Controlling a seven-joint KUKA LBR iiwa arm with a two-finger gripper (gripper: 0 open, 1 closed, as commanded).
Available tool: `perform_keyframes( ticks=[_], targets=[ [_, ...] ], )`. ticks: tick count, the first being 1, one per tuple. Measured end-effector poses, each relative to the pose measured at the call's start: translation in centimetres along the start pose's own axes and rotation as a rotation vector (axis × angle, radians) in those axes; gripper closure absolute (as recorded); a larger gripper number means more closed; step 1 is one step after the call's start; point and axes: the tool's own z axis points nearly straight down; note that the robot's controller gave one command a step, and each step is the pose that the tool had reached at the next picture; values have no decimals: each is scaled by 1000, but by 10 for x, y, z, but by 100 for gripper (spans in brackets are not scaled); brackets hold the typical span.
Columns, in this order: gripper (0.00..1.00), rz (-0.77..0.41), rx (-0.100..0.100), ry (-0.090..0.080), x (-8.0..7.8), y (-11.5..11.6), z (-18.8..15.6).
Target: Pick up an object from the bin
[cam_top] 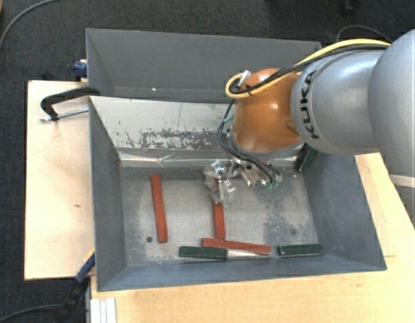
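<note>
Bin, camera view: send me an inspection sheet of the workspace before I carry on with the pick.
Surface: grey bin floor, speckled and scuffed.
Job's things: middle red stick, lying front to back, its far end right under the gripper; no grip confirmed.
Clutter: left red stick; along the front wall a front red stick, a left green stick and a right green stick.
Grippers: gripper low over the floor's centre, below the orange wrist cover.
Cables: yellow cable running along the arm.
Surroundings: dark carpet behind the bin.
</note>
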Motion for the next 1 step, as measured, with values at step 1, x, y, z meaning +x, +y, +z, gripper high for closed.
perform_keyframes(
  ticks=[1],
  targets=[
    [0, 0, -4, 14, 5, 1, 5]
  ],
)
